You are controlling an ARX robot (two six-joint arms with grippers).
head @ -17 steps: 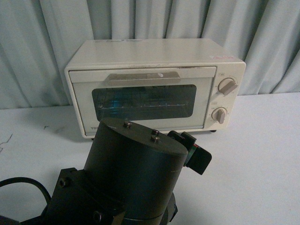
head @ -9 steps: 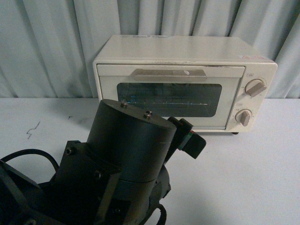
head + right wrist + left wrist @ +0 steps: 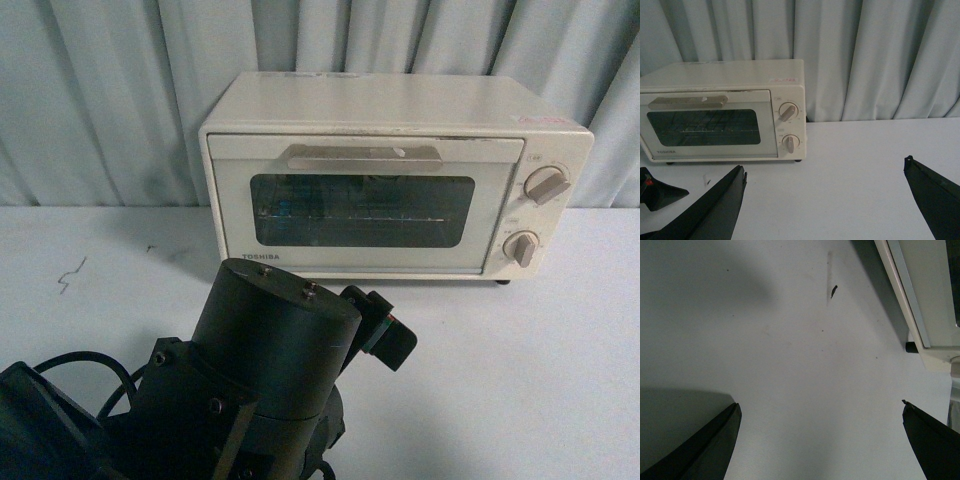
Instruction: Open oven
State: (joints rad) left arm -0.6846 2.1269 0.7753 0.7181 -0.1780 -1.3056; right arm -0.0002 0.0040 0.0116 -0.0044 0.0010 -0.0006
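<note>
Reach was the step in hand: the small cream-white boxy toaster oven (image 3: 395, 175) stood shut, far back on the white table (image 3: 520, 370). The left gripper (image 3: 820, 405) and right gripper (image 3: 825, 162) both gaped empty. Hooking the oven's flat bar handle (image 3: 362, 155) from above, then drawing outward and down, looked soundest.

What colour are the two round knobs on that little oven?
The knobs are cream-white, matching the oven body. The front view shows them best.

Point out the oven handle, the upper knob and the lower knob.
oven handle (image 3: 363, 157): front view, middle of the flat bar.
upper knob (image 3: 545, 185): front view, centre of its dial.
lower knob (image 3: 520, 248): front view, centre of its dial.
</note>
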